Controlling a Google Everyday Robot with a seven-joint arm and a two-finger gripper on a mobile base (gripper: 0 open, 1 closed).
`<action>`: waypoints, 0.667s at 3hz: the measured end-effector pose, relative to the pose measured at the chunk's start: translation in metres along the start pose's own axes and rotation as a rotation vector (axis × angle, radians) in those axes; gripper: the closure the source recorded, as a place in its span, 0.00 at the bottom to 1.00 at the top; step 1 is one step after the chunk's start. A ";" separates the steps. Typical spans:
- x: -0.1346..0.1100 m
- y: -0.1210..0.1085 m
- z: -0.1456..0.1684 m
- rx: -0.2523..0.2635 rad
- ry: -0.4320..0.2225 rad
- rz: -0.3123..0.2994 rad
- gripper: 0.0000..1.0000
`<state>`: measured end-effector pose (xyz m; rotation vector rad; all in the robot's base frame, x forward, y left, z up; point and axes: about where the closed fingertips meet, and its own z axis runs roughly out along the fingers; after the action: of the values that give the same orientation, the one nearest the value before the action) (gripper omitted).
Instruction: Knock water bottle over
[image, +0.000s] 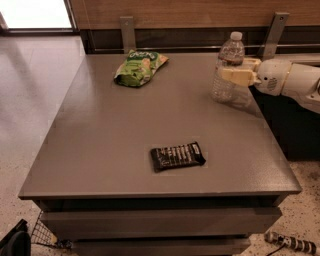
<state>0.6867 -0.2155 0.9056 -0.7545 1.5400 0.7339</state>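
**Water bottle (223, 90): standing at far right of table**

1. Near edge: a dark candy bar (178, 156) lies flat on the grey table (100, 150). Its pale lettering is illegible.
2. Far left: a green snack bag (140, 66). Its print is unreadable.
3. Far right: the bottle is clear ribbed plastic with a white cap and a dark reddish label band below the shoulder. No text is legible. The long axis is near vertical, cap up, leaning slightly right.
4. The cream gripper (234, 76) enters from the right and crosses the bottle at mid-height. Whether it is spread or clamped cannot be told.
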 end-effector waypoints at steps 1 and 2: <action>-0.017 0.002 -0.002 -0.003 0.101 -0.023 1.00; -0.040 0.004 -0.006 -0.008 0.250 -0.058 1.00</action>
<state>0.6828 -0.2157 0.9464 -0.9199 1.7321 0.6203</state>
